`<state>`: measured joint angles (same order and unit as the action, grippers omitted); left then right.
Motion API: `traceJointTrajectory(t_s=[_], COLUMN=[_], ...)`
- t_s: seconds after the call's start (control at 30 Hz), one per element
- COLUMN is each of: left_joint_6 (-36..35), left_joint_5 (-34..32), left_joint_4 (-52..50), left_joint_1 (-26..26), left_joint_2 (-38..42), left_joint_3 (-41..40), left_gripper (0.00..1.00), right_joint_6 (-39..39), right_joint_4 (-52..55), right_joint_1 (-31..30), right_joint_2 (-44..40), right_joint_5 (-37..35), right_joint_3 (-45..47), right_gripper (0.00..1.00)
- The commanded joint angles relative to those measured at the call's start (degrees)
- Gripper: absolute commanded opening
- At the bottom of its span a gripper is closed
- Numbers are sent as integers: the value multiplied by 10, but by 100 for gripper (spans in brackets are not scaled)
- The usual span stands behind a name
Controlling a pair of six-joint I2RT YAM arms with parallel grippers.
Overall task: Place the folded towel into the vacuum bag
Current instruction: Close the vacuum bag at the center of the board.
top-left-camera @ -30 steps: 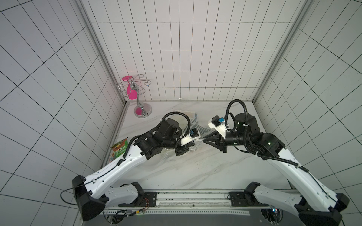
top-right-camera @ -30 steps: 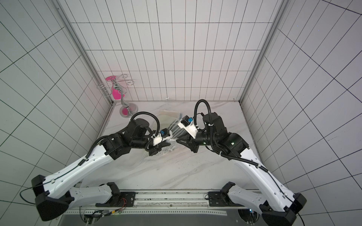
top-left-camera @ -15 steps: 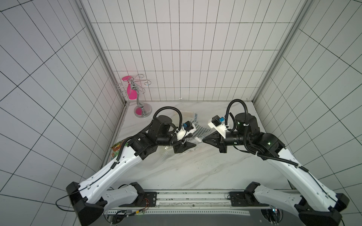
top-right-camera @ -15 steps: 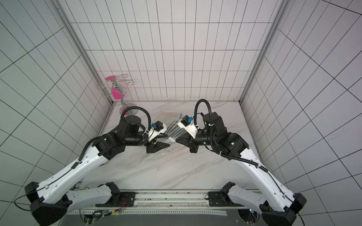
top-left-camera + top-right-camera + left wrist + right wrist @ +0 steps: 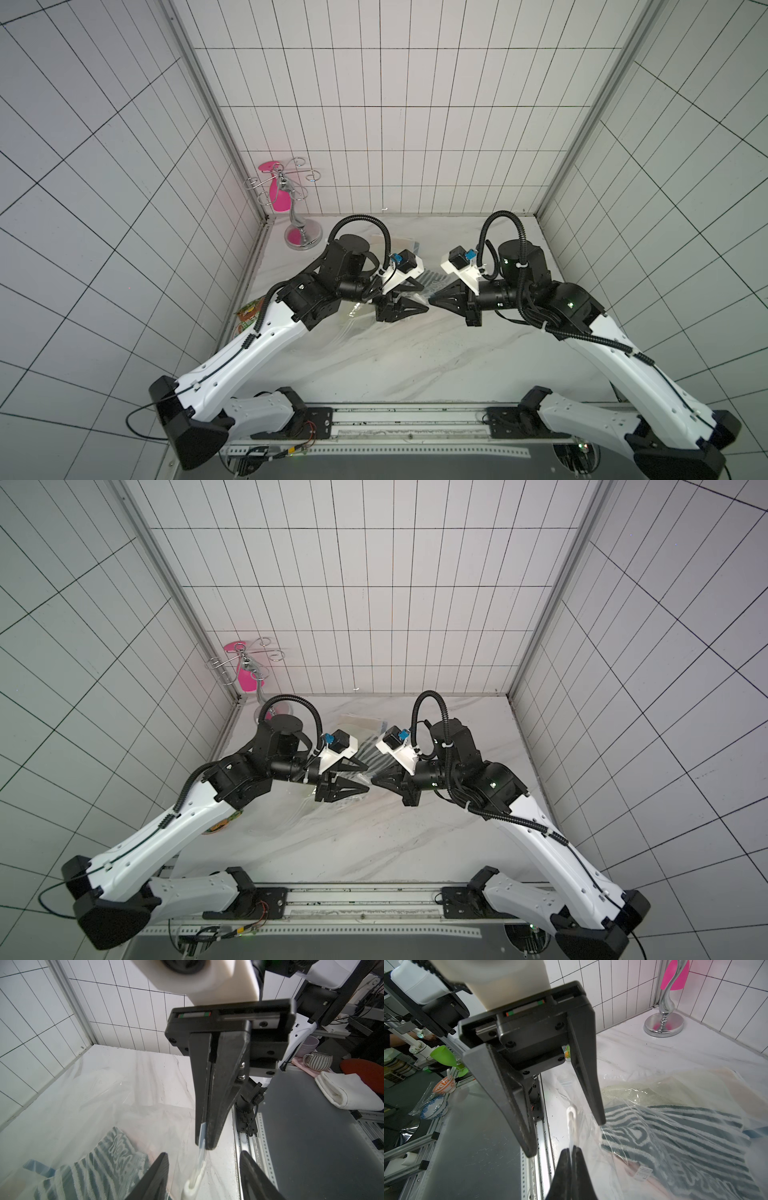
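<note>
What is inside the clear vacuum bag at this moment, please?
Through the vacuum bag a teal-and-white striped towel shows, with a pale towel beside it. What lies beneath them is covered.

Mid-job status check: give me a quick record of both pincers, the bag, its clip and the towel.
left pincer: open, holding nothing, tips facing the right pincer's
right pincer: shut on the bag's edge strip, next to the clip
bag: clear plastic, spread on the table, one edge lifted
clip: white, on the lifted edge, between the left pincer's open fingers, seemingly untouched
towel: teal and white stripes, folded, under the plastic, apparently inside the bag
</note>
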<state>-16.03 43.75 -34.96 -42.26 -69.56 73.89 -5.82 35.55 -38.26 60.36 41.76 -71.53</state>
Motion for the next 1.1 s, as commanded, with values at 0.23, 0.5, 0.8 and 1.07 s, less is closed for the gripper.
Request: traceJointTrajectory(t_s=[0.23,0.5,0.8,1.07], left_joint_6=[-42,-40,-36,-51], left_joint_5=[26,-4,-10,-31], left_joint_4=[-30,-17,-24,-34], left_joint_1=[2,2,2,2], left_joint_2=[-16,-16,-23,3], left_joint_3=[13,9,22,-24], left_gripper=[56,9,0,0], right_joint_6=[-7,3,6,34], right_joint_4=[-21,-29,-33,-71], right_joint_1=[-5,-5,-5,11], right_joint_2=[-12,-20,-23,-35], right_joint_5=[35,37,33,30], right_joint_3=[-4,8,11,31], right_gripper=[0,0,0,0])
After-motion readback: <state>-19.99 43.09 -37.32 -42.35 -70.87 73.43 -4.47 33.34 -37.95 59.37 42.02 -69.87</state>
